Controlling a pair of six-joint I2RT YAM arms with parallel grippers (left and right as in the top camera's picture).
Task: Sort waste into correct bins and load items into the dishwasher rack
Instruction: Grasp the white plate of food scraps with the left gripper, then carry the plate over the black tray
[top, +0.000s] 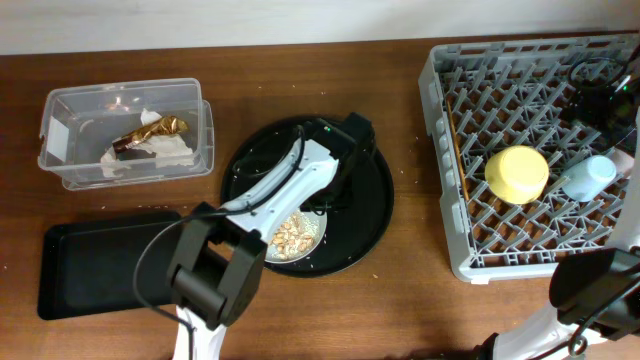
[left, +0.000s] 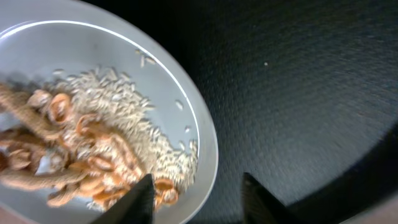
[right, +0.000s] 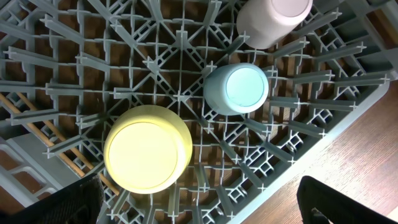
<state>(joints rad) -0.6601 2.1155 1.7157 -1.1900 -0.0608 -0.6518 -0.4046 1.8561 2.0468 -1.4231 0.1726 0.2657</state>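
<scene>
The pale grey-green plate (top: 316, 222) sits on the round black tray and holds beige food scraps with white grains (top: 290, 236). My left gripper (left: 199, 202) is open and straddles the plate's rim (left: 208, 143), one finger over the scraps (left: 81, 162), one over the tray. The clear tub (top: 60, 130) holds the gold wrapper (top: 150, 131) and white napkins (top: 170, 152). In the grey rack (top: 445, 150) stand the yellow bowl (right: 148, 149), pale blue cup (right: 239, 87), white cup (right: 273, 18) and chopsticks (right: 37, 118). My right gripper (right: 202, 199) is open and empty above them.
The flat black rectangular tray (top: 95, 262) lies at the front left, below the tub. The round black tray (top: 365, 215) is mid-table. The left arm (top: 290, 175) lies across it. The right arm (top: 600, 290) rises at the front right beside the rack.
</scene>
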